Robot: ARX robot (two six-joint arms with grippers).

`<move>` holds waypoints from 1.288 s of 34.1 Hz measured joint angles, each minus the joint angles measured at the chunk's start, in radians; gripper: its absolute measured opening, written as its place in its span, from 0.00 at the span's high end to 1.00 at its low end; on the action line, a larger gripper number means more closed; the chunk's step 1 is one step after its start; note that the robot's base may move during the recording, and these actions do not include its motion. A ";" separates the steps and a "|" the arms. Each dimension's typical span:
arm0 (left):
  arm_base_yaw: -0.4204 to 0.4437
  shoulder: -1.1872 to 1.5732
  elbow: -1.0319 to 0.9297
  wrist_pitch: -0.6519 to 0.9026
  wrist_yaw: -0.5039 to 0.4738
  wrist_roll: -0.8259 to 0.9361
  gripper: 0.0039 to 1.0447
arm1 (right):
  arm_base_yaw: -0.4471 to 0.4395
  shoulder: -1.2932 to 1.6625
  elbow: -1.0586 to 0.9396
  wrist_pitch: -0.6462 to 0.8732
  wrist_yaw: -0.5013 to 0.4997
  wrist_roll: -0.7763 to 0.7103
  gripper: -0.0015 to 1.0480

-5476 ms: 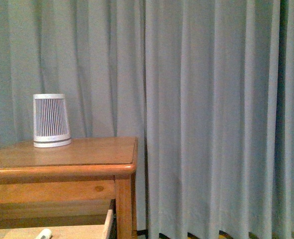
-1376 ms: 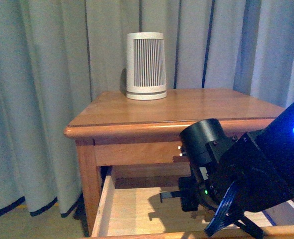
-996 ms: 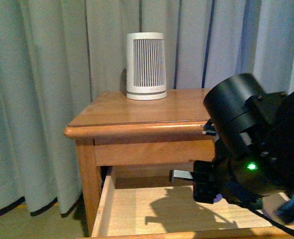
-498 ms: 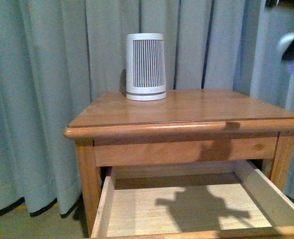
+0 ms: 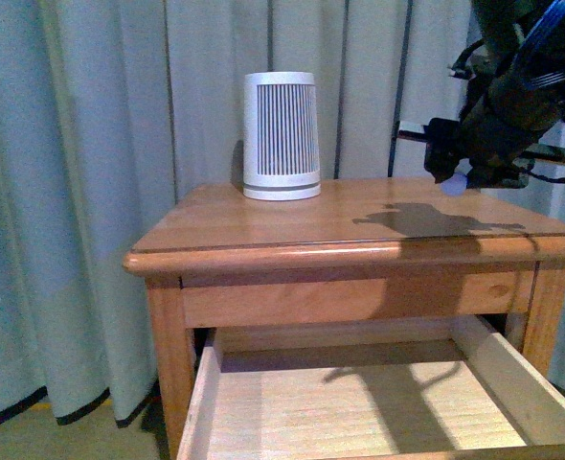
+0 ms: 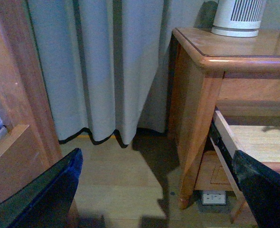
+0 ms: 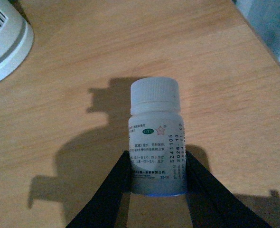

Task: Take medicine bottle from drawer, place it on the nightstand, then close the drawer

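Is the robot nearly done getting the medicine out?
Yes, nearly. The medicine bottle is out of the drawer, which stands open. The right gripper holds the bottle above the nightstand top, not set down yet. Left to do: put it down, let go, push the drawer shut.

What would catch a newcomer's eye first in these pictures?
The right gripper holds a small white medicine bottle above the nightstand top, casting a shadow on the wood. A white slatted device stands at the top's back, and the drawer below is pulled open.
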 joint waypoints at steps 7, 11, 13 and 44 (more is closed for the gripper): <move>0.000 0.000 0.000 0.000 0.000 0.000 0.06 | 0.011 0.096 0.101 -0.055 0.029 0.024 0.73; 0.000 0.000 0.000 0.000 0.000 0.000 0.06 | 0.011 0.106 0.093 -0.035 0.023 0.021 0.53; 0.000 0.000 0.000 0.000 0.000 0.000 0.06 | 0.011 0.101 0.080 -0.006 0.032 0.016 0.43; 0.000 0.000 0.000 0.000 0.000 0.000 0.06 | 0.013 -1.219 -1.324 0.273 0.138 -0.075 0.07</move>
